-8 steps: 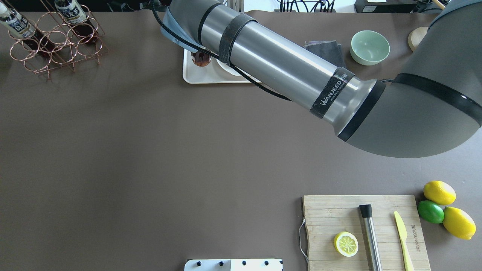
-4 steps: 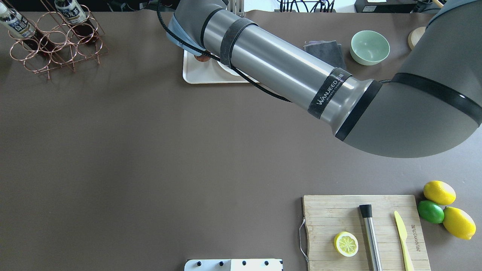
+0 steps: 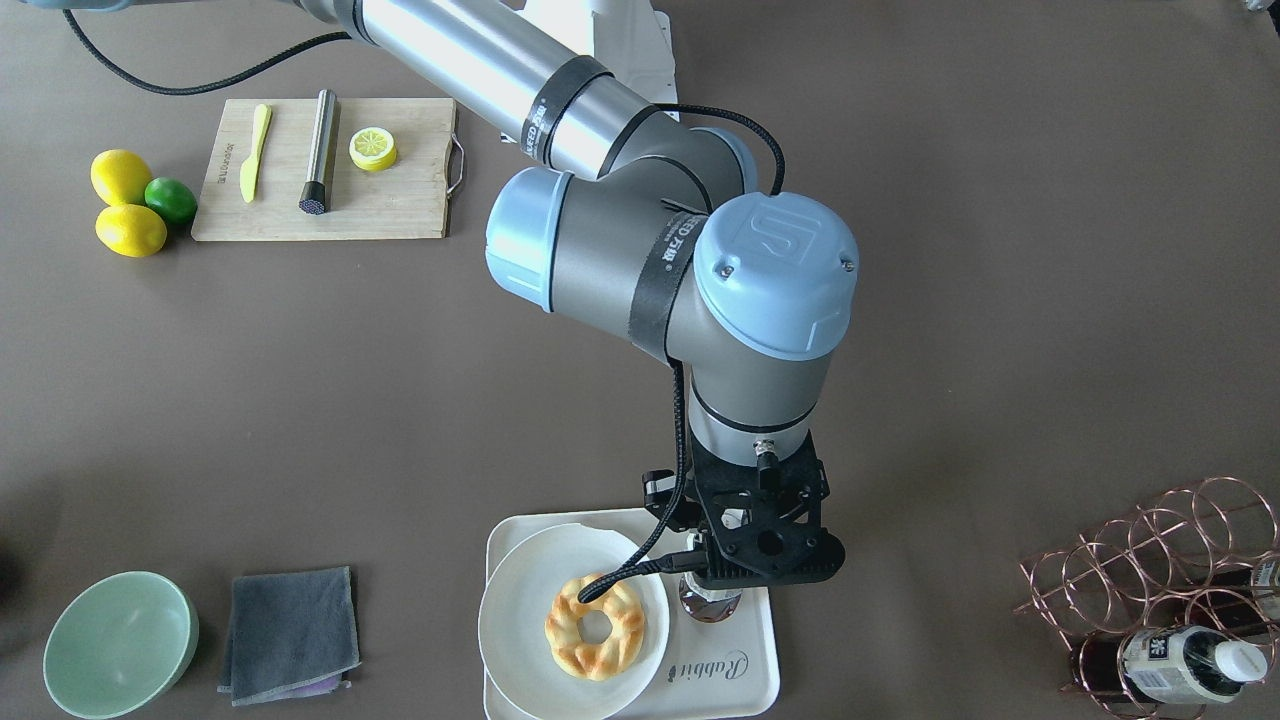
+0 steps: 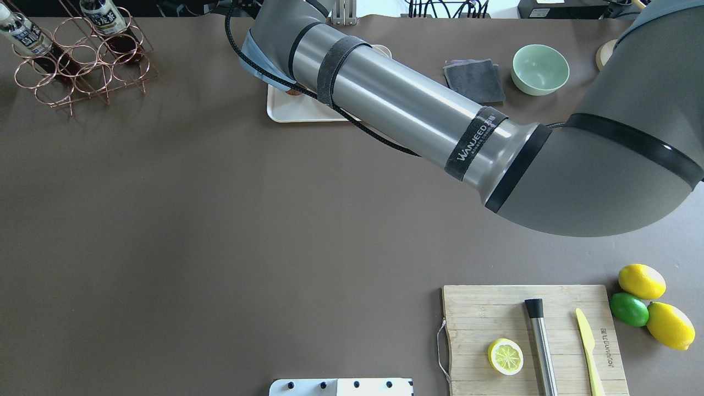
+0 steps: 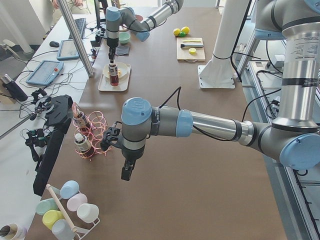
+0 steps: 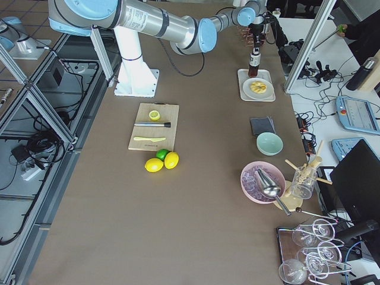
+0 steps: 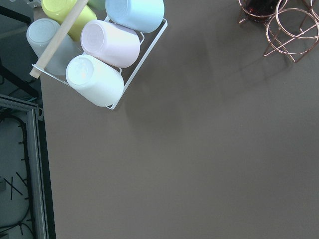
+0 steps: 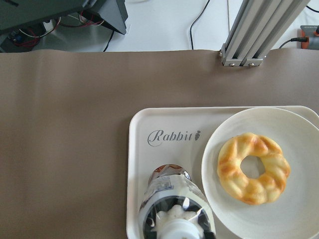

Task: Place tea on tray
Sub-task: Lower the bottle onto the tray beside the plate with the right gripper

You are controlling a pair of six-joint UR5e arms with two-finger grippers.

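The tea [image 3: 708,603] is being lowered upright onto the cream tray [image 3: 735,665], between the "Rabbit" script and the round plate. In the right wrist view the tea [image 8: 172,199] shows from above over the tray [image 8: 137,164]. My right gripper [image 3: 745,565] hangs straight over the tea and is shut on its cap end; its body hides the fingers. In the overhead view the right arm covers all but a sliver of the tea [image 4: 294,92]. My left gripper [image 5: 126,172] hangs over bare table near the copper rack. I cannot tell if it is open or shut.
A plate [image 3: 520,620] with a ring pastry [image 3: 597,627] fills the tray's other half. A copper rack [image 4: 82,60] holds more tea bottles [image 4: 104,16]. A green bowl [image 3: 120,640], a grey cloth [image 3: 290,630], a cutting board [image 4: 533,341] and a cup rack [image 7: 99,45] stand around.
The right arm's wrist end has shifted over the tray, so the tea that showed beside it in the overhead view is now almost covered. The tray has not moved.
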